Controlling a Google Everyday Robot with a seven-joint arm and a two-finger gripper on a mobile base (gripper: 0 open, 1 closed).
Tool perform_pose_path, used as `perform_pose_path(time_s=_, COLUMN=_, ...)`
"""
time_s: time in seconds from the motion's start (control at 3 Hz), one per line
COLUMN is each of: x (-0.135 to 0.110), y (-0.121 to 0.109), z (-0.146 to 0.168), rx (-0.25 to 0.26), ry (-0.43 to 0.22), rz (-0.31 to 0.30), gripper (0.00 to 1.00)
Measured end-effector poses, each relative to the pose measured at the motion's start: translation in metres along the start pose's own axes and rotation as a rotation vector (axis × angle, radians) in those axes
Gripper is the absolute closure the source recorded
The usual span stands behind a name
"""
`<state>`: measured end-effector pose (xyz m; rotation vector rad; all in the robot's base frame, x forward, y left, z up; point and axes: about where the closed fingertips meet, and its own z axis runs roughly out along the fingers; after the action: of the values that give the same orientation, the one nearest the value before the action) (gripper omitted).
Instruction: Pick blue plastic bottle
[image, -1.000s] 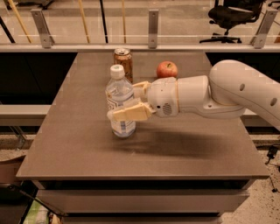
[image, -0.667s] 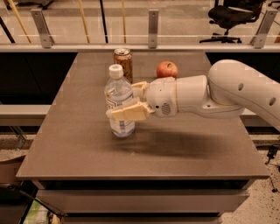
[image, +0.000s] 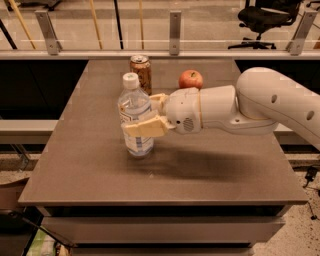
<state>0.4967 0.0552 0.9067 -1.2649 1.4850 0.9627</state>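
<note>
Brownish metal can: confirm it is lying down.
No, the can stands upright behind the clear plastic bottle, where the gripper is.

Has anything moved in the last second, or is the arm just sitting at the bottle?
The fingers have just closed on the bottle. The gripper stays at the bottle, which still stands upright on the table. The can and the apple behind it have not moved.

The blue plastic bottle (image: 134, 102) stands on the table (image: 200, 170), left of centre. The can (image: 141, 72) is just behind it, the apple (image: 190, 79) right of the can. The gripper (image: 140, 114), from the right, holds the bottle, one finger near, one far.
</note>
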Motion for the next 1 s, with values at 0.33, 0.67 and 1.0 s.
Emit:
perform_pose_path(time_s=0.33, x=0.0, y=0.0, z=0.0, rx=0.0, ry=0.0, rz=0.0, gripper=1.0)
perform_pose_path(time_s=0.67, x=-0.004, y=-0.001, z=-0.002, rx=0.006, ry=0.005, rz=-0.012, gripper=1.0)
perform_pose_path(time_s=1.0, x=-0.01, y=-0.007, z=-0.006, rx=0.016, ry=-0.007, rz=-0.046, gripper=1.0)
